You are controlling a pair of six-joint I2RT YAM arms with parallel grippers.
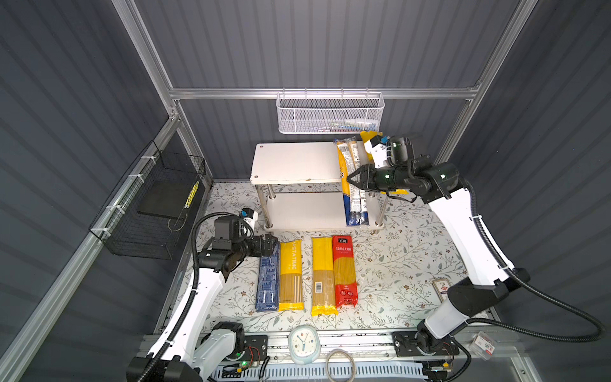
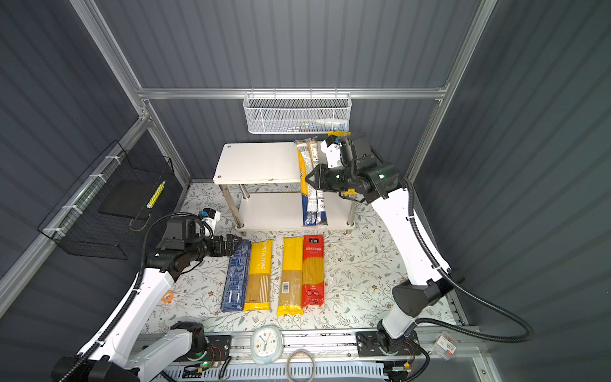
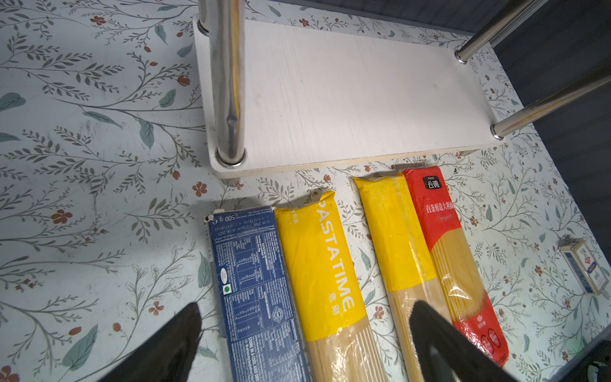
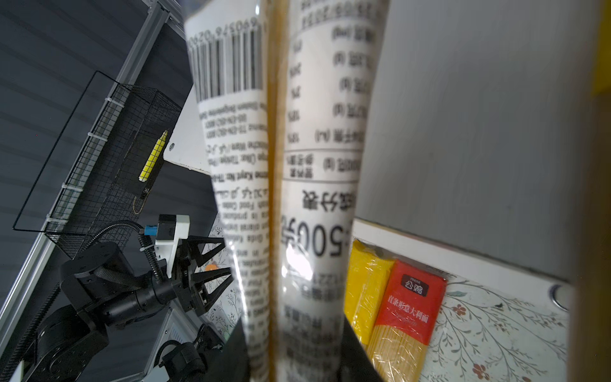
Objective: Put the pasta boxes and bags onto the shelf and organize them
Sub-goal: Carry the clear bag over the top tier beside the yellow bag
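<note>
The white two-tier shelf (image 1: 294, 162) (image 2: 258, 162) (image 3: 347, 99) stands at the back. My right gripper (image 1: 351, 177) (image 2: 309, 180) (image 4: 294, 357) is shut on the clear bag (image 1: 352, 155) (image 2: 310, 198) (image 4: 314, 165) with white labels, held steeply at the shelf's right end, dark-blue end down by the lower board. A yellow bag (image 1: 369, 136) shows behind that wrist, mostly hidden. On the table lie the dark-blue pasta box (image 1: 267, 281) (image 3: 251, 281), a PASTATIME bag (image 1: 291, 274) (image 3: 320, 264), a yellow bag (image 1: 322, 274) (image 3: 396, 231) and a red bag (image 1: 344, 271) (image 3: 439, 215). My left gripper (image 1: 272, 243) (image 2: 236, 241) (image 3: 305, 306) hovers open over the box's far end.
A white mesh basket (image 1: 330, 114) hangs on the back rail above the shelf. A black wire basket (image 1: 148, 205) with a yellow marker is on the left wall. A small card box (image 1: 441, 287) lies at the right, a clock (image 1: 303, 344) at the front edge.
</note>
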